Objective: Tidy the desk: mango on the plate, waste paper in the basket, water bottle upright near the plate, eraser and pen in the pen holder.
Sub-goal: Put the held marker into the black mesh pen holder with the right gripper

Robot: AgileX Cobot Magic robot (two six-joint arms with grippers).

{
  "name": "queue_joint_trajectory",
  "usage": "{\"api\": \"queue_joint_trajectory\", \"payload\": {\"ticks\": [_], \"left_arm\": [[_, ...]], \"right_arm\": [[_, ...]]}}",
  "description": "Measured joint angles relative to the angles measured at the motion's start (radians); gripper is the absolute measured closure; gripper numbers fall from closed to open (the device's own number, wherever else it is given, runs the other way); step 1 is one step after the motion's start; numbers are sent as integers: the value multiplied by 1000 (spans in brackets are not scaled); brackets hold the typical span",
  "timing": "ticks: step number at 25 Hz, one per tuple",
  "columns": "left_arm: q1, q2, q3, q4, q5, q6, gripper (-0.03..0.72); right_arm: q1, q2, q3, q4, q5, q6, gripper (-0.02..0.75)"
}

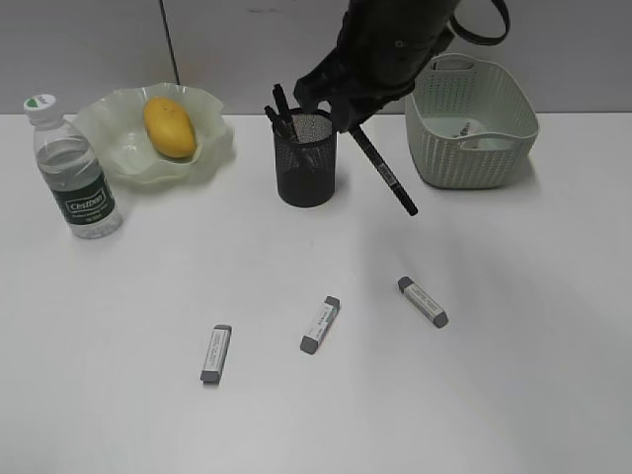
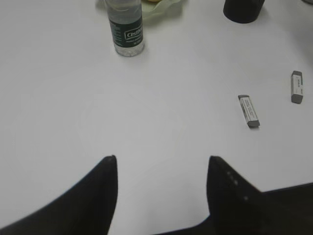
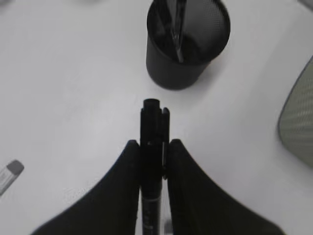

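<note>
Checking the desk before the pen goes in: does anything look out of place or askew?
Three erasers lie loose on the desk, outside the pen holder. The bottle stands upright; the mango sits on the plate.

Open desk in front, crowded back row

Three erasers dot the bare desk; behind — water bottle, plate, pen holder, basket — with a gap between holder and basket.
</note>
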Motion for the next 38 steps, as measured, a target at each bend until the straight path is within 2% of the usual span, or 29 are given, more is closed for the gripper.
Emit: {"api": "queue_joint_trajectory", "payload": {"ticks": [2,6,12,22,26,32,35,38], "left_arm": [[0,0,0,0,0,0,247],[0,0,0,0,0,0,251],[0,0,0,0,0,0,253],[0,0,0,0,0,0,255],[0,0,0,0,0,0,255],[0,0,0,0,0,0,265],[0,0,0,0,0,0,264],[0,0,0,0,0,0,270]], "right_arm": [[0,-64,126,-17,-185,20,593],[0,-112,271,-61,-489,67,593],[-11,-69,298,-74,-835,78,592],[-83,86,298,-23,-1238,68,587],[-92,171,289,-17,-1359,49,584],[-92,274,240,-6,-1388,23,566],[-92,280,238,2,-1388,18,505],[-92,280,235,3,-1389,17,402]]}}
